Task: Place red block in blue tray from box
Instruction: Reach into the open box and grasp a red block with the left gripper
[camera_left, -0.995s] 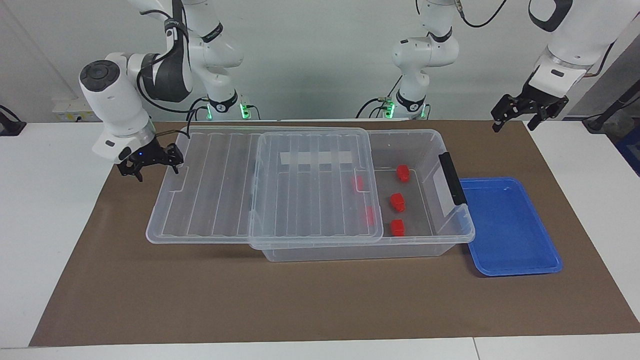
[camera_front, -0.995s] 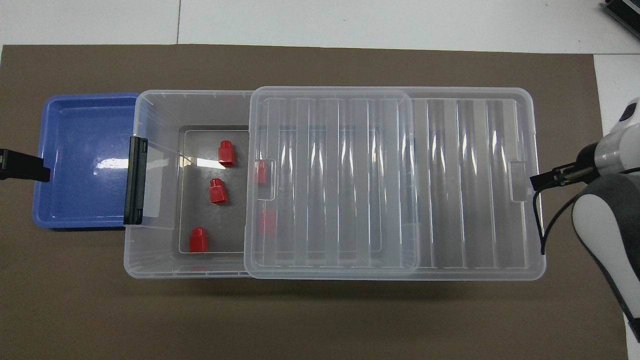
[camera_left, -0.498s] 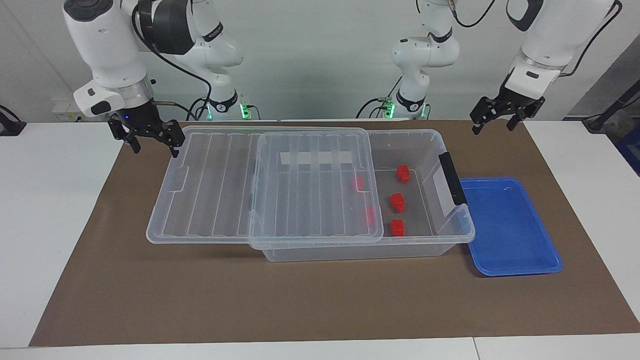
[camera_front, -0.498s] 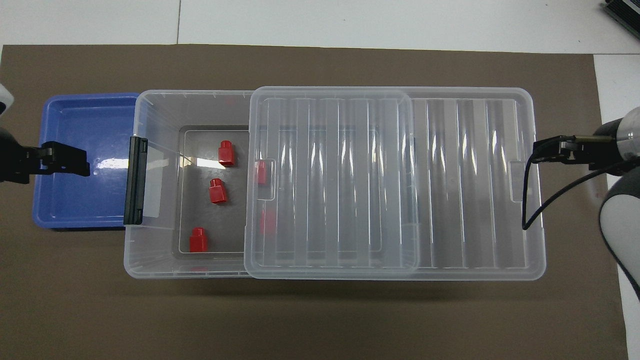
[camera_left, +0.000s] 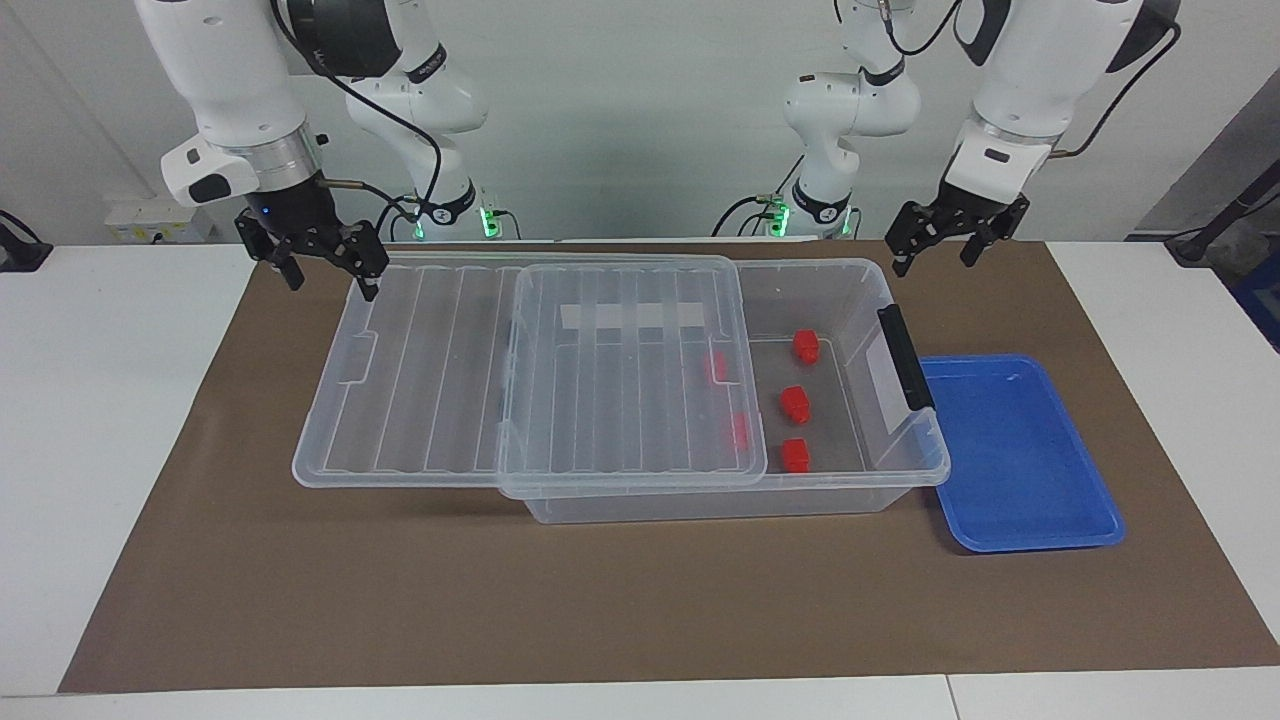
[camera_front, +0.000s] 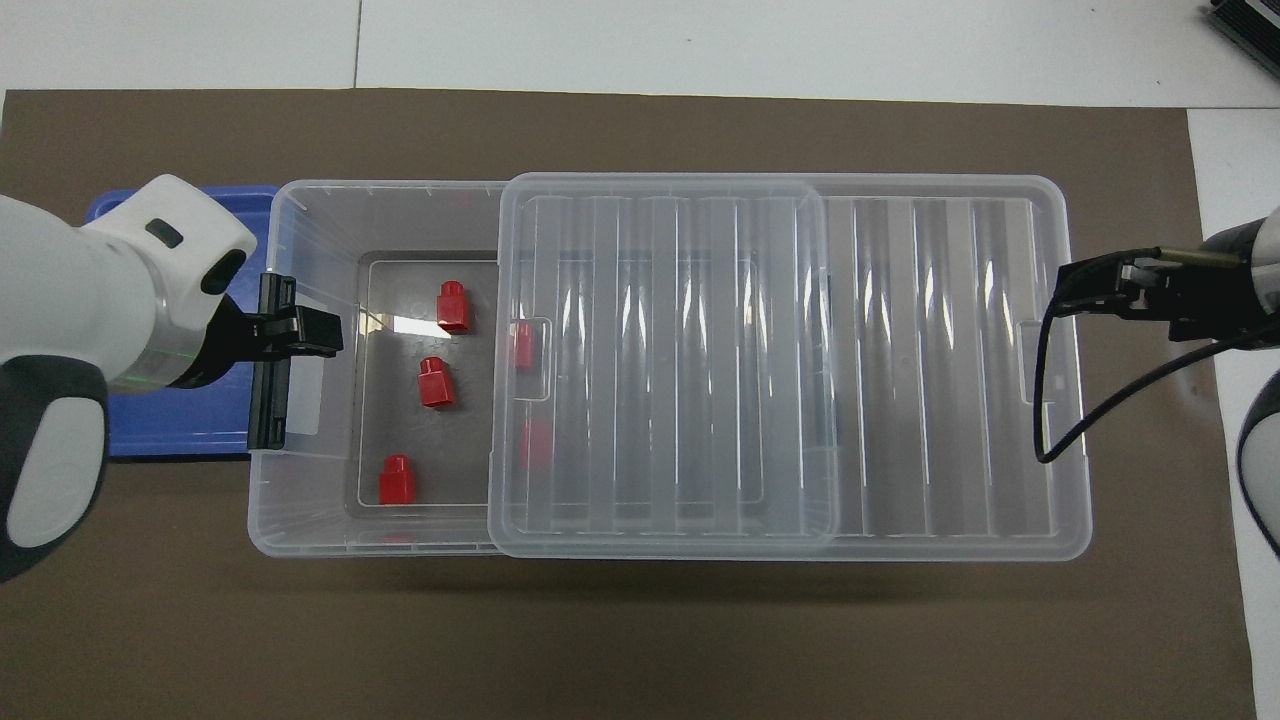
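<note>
The clear box (camera_left: 905, 478) (camera_front: 300, 540) stands mid-table. Its ribbed lid (camera_left: 420, 380) (camera_front: 900, 360) is slid toward the right arm's end and leaves the latch end uncovered. Three red blocks (camera_left: 795, 402) (camera_front: 436, 382) lie uncovered in the box, and two more show through the lid (camera_left: 715, 367) (camera_front: 535, 445). The blue tray (camera_left: 1020, 460) (camera_front: 190, 430) lies beside the box's latch end. My left gripper (camera_left: 932, 255) (camera_front: 325, 335) is open and empty, raised over the latch end. My right gripper (camera_left: 330, 280) (camera_front: 1075, 295) is open and empty, raised over the lid's outer end.
A brown mat (camera_left: 600, 600) covers the table under everything. A black latch (camera_left: 905, 358) (camera_front: 268, 400) sits on the box's end wall next to the tray. A white tape strip (camera_left: 635, 316) shows through the lid.
My left gripper moved from over the tray's outer edge to over the box's latch end. My right gripper rose from beside the lid and moved over its end. Box, lid and blocks stayed put.
</note>
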